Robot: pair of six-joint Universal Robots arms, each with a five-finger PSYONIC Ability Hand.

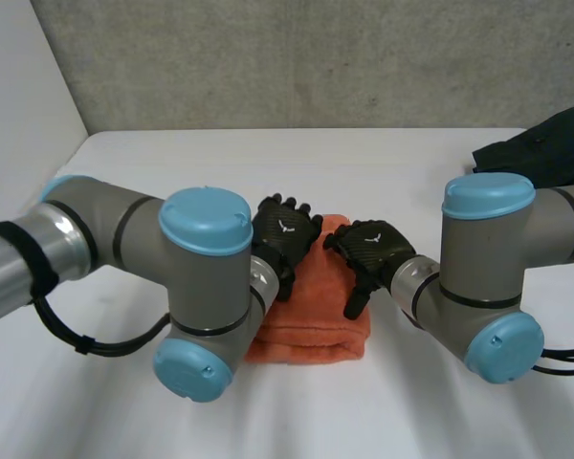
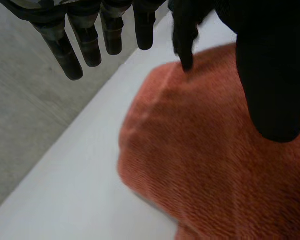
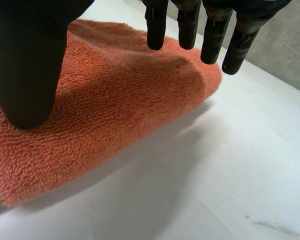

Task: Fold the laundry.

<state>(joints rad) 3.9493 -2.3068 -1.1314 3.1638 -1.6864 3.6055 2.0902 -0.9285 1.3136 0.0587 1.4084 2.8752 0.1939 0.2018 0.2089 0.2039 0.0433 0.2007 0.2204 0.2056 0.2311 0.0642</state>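
While the towel (image 1: 311,311) lies folded mid-tabletop (image 1: 411,402) w/ both hands over its far half, neither one grips it. Left hand (image 1: 285,229) is open: fingers (image 2: 65,55) straight, reaching past the towel's edge, thumb (image 2: 272,75) above the cloth. Right hand (image 1: 368,251) is likewise open: fingers (image 3: 210,37) straight above the rounded fold, thumb (image 3: 30,65) over the terry. Can't tell if any tip really touches.

Risks, as I judge them:
1) If either hand closes from this pose, it may catch only the top layer, so a lift peels the fold apart.
2) The hands sit near each other. Both closing on the same narrow towel could knock fingers together.
3) Pressing down & dragging w/ flat fingers would prob. slide the whole bundle over the smooth tabletop instead of creasing it, skewing the edges.
4) The terry looks thick & springy, so it likely bulges open again unless pinned.

Dark garment (image 1: 545,148) at the far right is well apart, so no snag risk now.
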